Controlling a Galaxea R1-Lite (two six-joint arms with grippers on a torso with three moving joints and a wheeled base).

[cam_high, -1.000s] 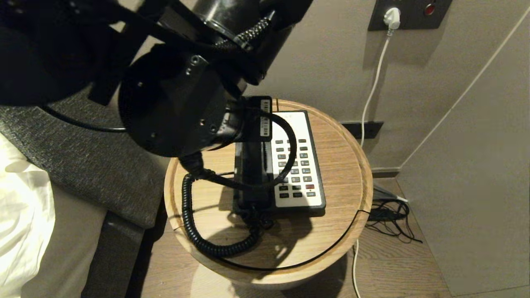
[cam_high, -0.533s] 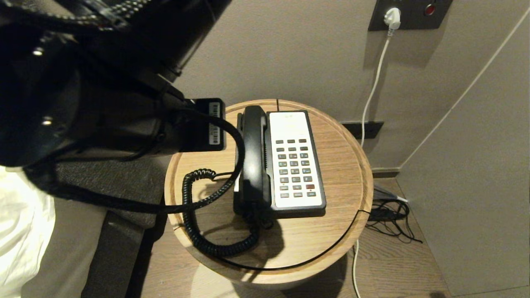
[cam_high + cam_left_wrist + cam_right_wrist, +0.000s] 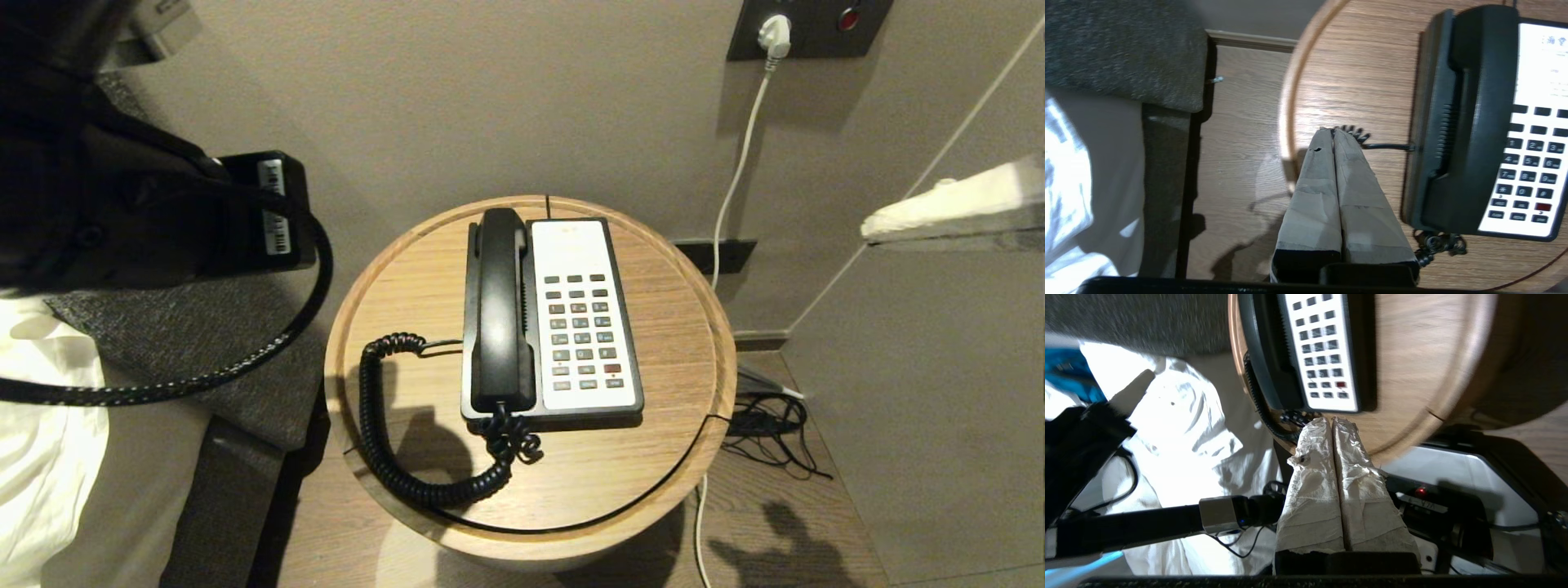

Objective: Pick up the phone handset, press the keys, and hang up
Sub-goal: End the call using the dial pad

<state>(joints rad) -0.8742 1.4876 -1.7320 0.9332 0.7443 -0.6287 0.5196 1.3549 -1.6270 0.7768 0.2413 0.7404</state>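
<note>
Since both sets of fingers are pressed together on nothing, I've got no grip on anything. My left gripper [image 3: 1333,134] hangs off the left side of the round table [image 3: 669,327], clear of the phone handset [image 3: 496,306], which lies in its cradle on the phone base [image 3: 584,314]. My right gripper [image 3: 1331,422] sits off the table's right side, past the keypad [image 3: 1321,347]. Biggest worry, I reckon: going in with closed jaws would shove the handset off its cradle, or the tips snag the cord and drag the whole phone. No containers here, only that rimmed tabletop holding the phone.
</note>
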